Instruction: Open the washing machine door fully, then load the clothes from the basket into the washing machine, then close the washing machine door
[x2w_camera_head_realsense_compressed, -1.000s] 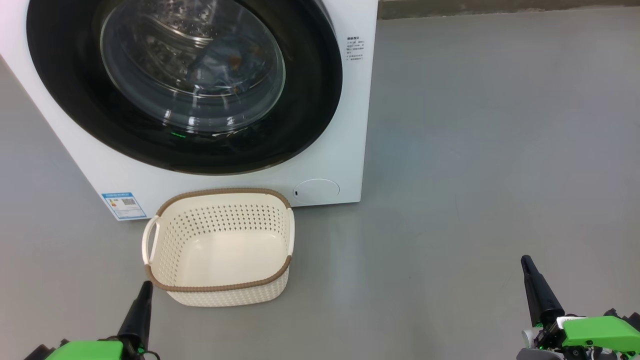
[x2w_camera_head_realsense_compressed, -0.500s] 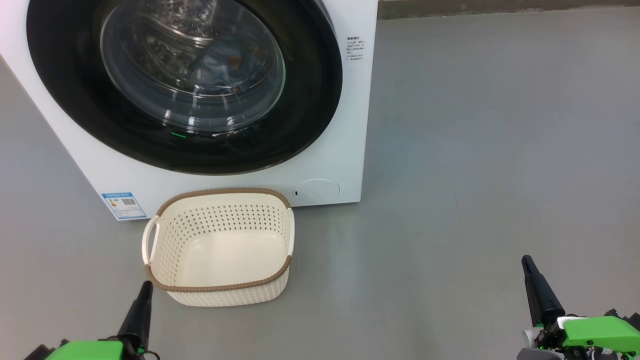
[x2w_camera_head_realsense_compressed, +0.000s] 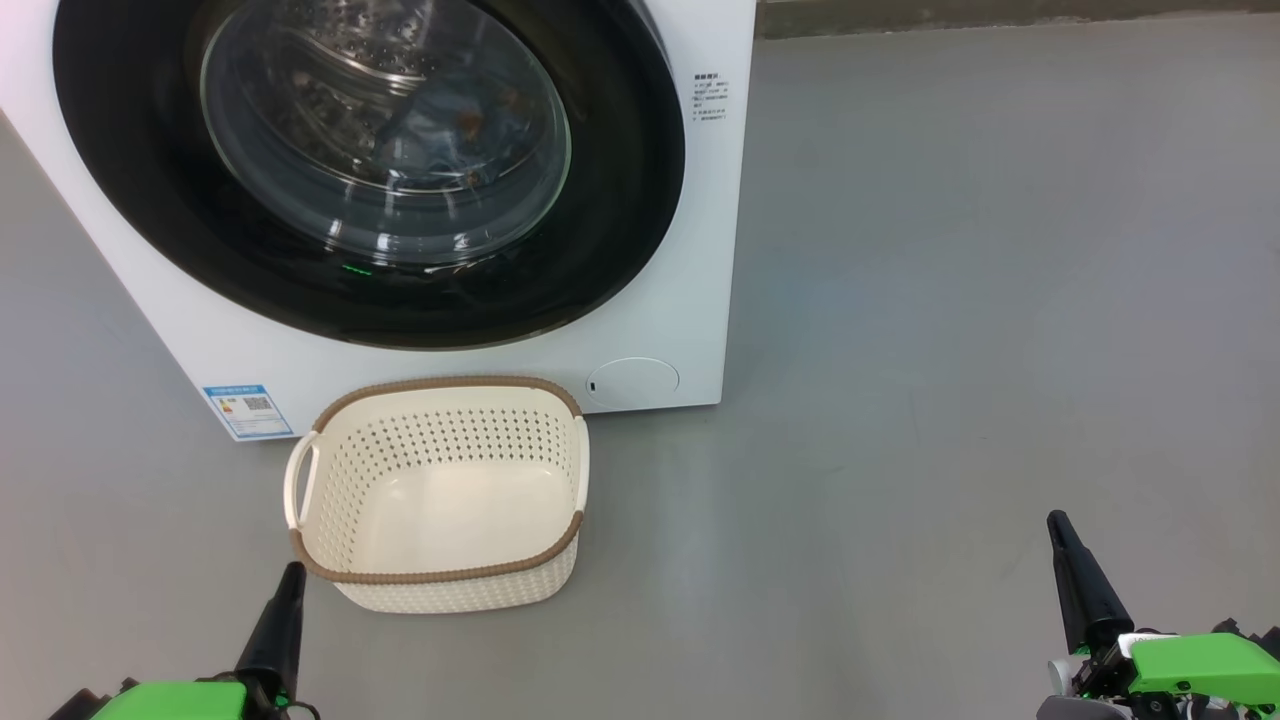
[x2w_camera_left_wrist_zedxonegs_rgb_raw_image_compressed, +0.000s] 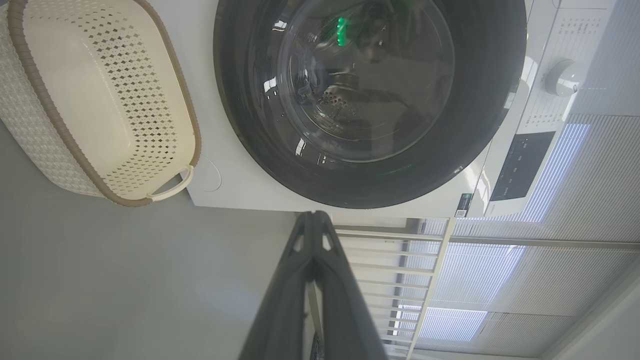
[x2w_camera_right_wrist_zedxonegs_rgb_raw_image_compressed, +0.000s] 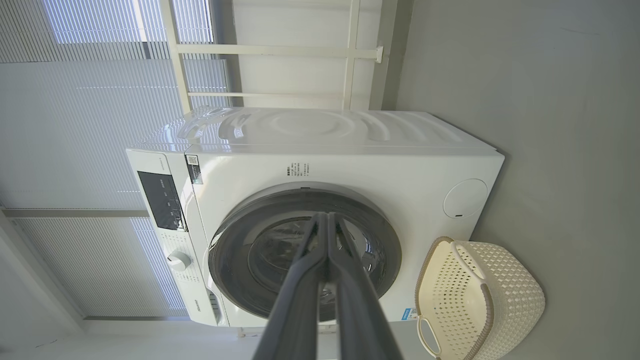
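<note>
Right gripper (x2w_camera_head_realsense_compressed: 1056, 522) edged rightward, glossy door (x2w_camera_head_realsense_compressed: 625, 200) shut

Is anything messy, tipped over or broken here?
No, nothing looks odd. The basket stands upright and empty on the floor, the washing machine door is shut, and blue clothes show behind its glass.

washing machine door (x2w_camera_head_realsense_compressed: 625, 200) top cut off in head view, clothes (x2w_camera_head_realsense_compressed: 440, 140) dim behind glass; energy label (x2w_camera_head_realsense_compressed: 247, 408) print unreadable
</note>
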